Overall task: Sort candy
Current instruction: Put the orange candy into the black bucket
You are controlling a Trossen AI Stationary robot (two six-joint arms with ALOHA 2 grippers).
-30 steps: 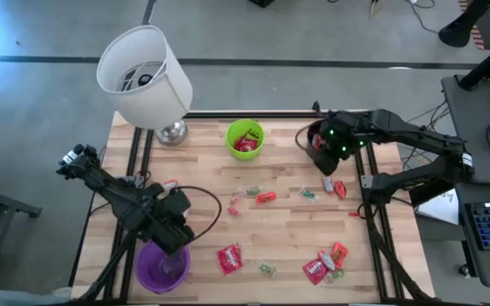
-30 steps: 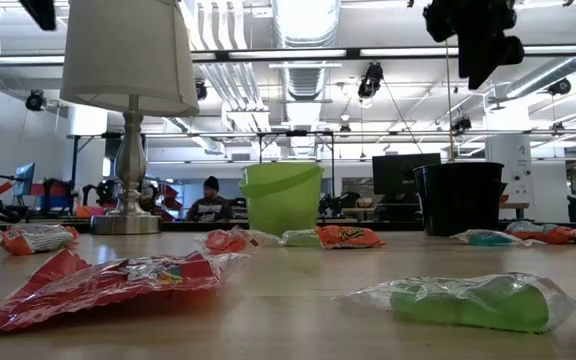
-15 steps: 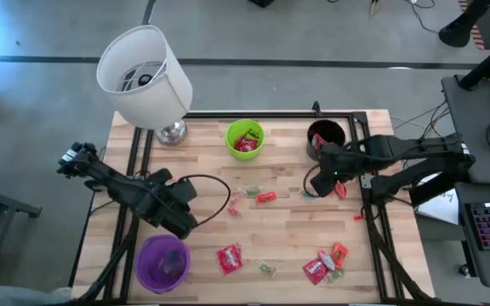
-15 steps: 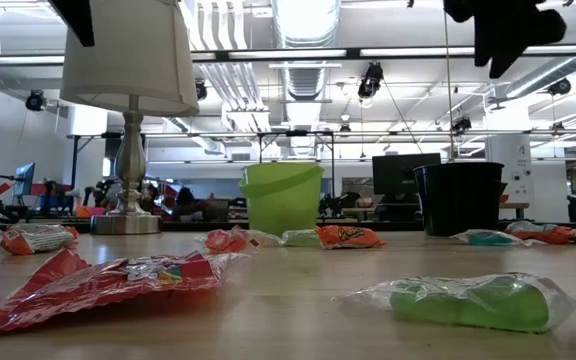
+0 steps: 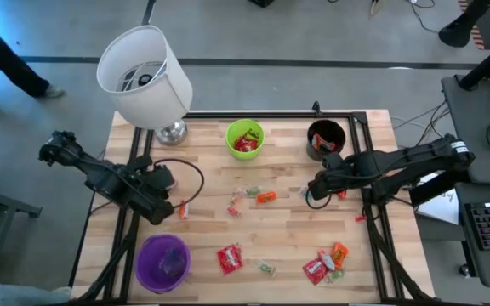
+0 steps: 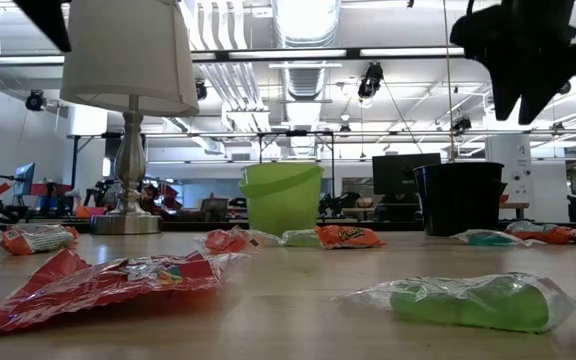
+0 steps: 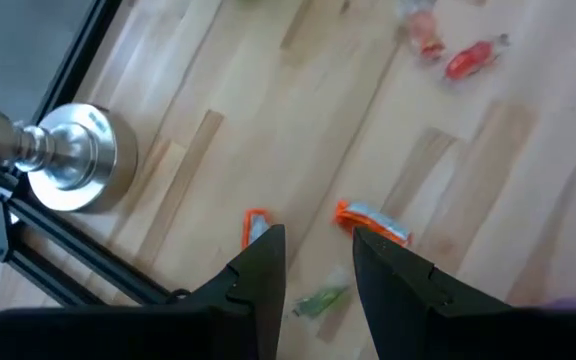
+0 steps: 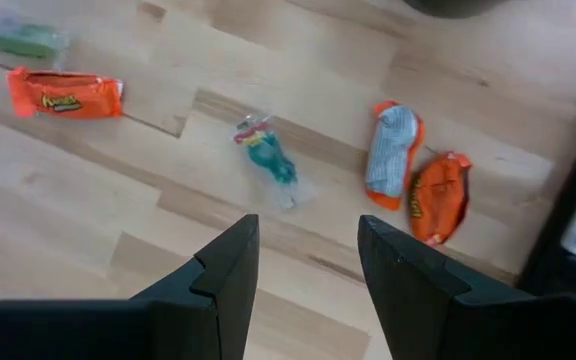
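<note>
Pick phase: right gripper (image 8: pixel 298 265) hovers, jaws apart and empty, over a green-wrapped candy (image 8: pixel 270 160) near the black cup (image 5: pixel 326 136) — next, descend and close. Left gripper (image 7: pixel 318 265) (jaws apart, empty) hovers over orange pieces near the lamp (image 5: pixel 145 76).

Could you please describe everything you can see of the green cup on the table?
The green cup is a bright lime, plastic-looking container with a round open mouth and a slightly raised rim band. It stands upright on the wooden table near its far edge, between the lamp's metal base and the black cup, touching neither. The high view shows red candy already lying inside it. Neither gripper is near it.
</note>
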